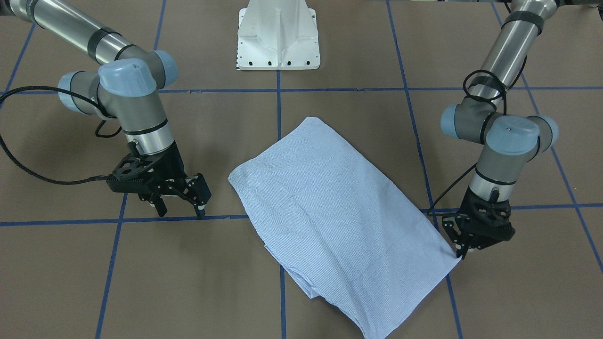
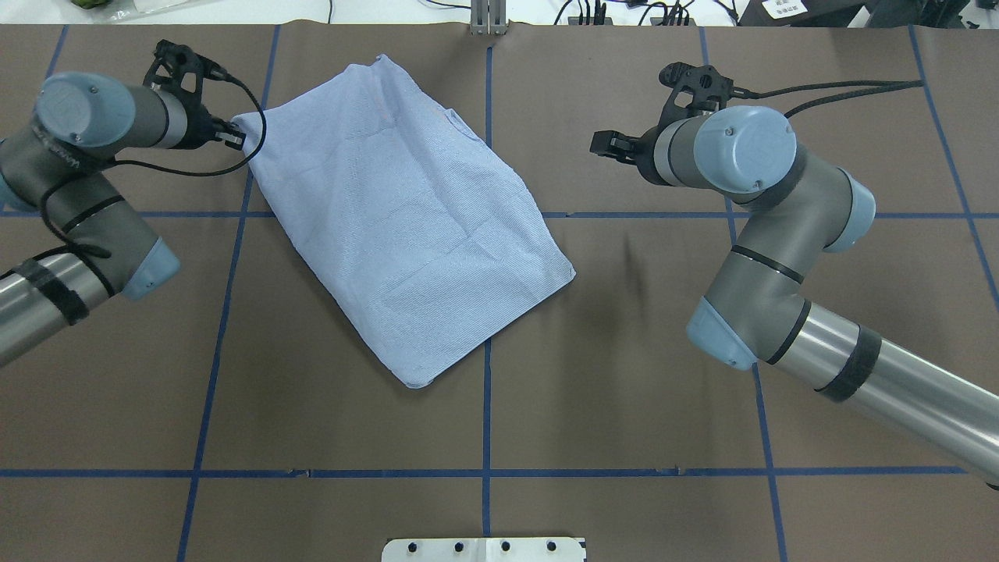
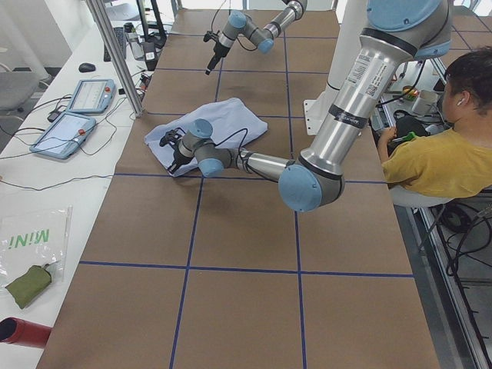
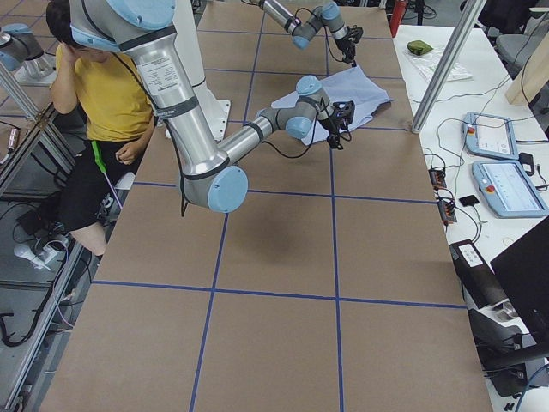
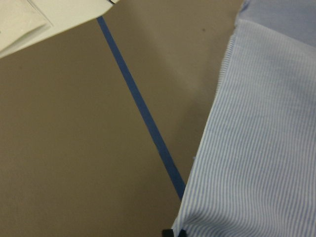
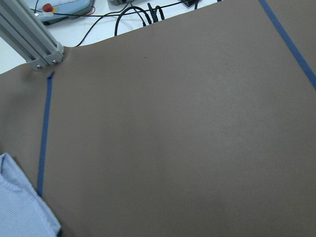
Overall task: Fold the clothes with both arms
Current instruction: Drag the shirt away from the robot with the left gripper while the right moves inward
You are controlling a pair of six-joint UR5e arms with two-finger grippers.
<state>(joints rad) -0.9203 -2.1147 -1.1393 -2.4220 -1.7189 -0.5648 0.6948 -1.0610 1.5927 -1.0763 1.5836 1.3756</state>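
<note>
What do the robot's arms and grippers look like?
The left arm and right arm are silver tubes with grey joints, light blue caps and black bands. The left gripper and right gripper are black, each fed by a black cable.

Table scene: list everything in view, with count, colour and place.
shirt: one, light blue-and-white striped, folded flat at mid-table
table: one, brown cover, under everything
tape lines: several, blue, gridding the table
pedestal base: one, white, at the robot's table edge
teach pendants: two, grey-blue, on the white bench beyond the table
pouch: one, green, same bench
person: one, yellow top, seated beside the robot
left gripper: one, black, shut on the shirt's corner
right gripper: one, black, open, clear of the shirt
</note>
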